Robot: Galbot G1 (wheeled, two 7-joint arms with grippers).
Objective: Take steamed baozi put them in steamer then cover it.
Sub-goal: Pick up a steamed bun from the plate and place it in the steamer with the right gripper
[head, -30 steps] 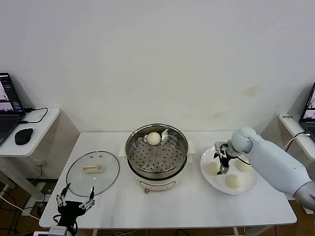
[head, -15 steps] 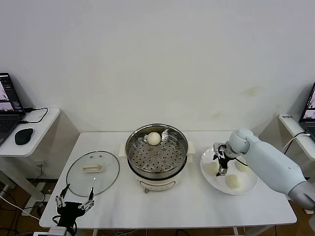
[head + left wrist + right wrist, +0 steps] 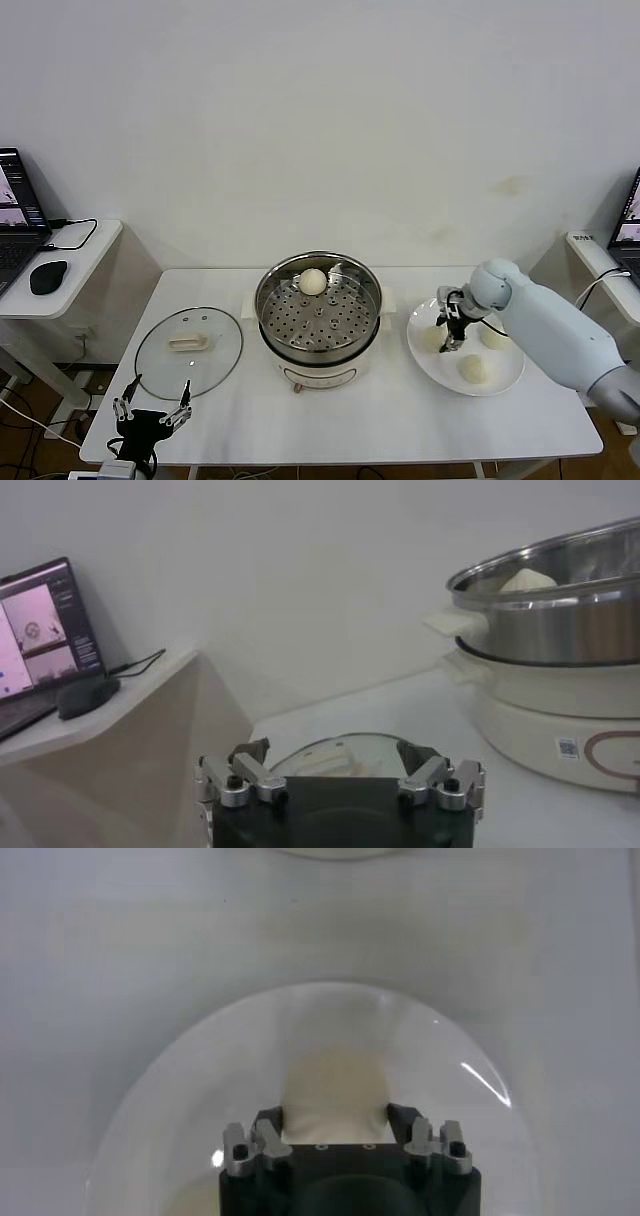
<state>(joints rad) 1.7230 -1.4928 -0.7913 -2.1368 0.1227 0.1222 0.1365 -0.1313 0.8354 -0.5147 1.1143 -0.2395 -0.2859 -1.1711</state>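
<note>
The baozi (image 3: 335, 1093) under the right claw (image 3: 449, 333) sits on the white plate (image 3: 505, 375), at the plate's side nearest the steamer (image 3: 318, 305). It looks soft, light and smooth-skinned, so it should dent under a hard squeeze and could tear or slip if pinched at its top. The safest hold is low across its widest part, one finger on each flank, with just enough pressure to lift it.

In the right wrist view the claw's fingers (image 3: 266, 1139) stand on either side of the bun, narrowed about it and touching or nearly touching its sides; I judge the grip is forming, and the bun is not lifted off the plate.

Two more baozi (image 3: 472, 368) lie on the same plate, close by but apart from the one being taken. A fourth baozi (image 3: 313, 281) rests on the perforated tray at the far side of the steamer, which stands mid-counter.

The cover (image 3: 189, 347) lies flat on the counter (image 3: 380, 420) to the steamer's left, handle up. The left claw (image 3: 152, 408) hangs wide open and empty at the counter's near edge, just in front of the cover.
</note>
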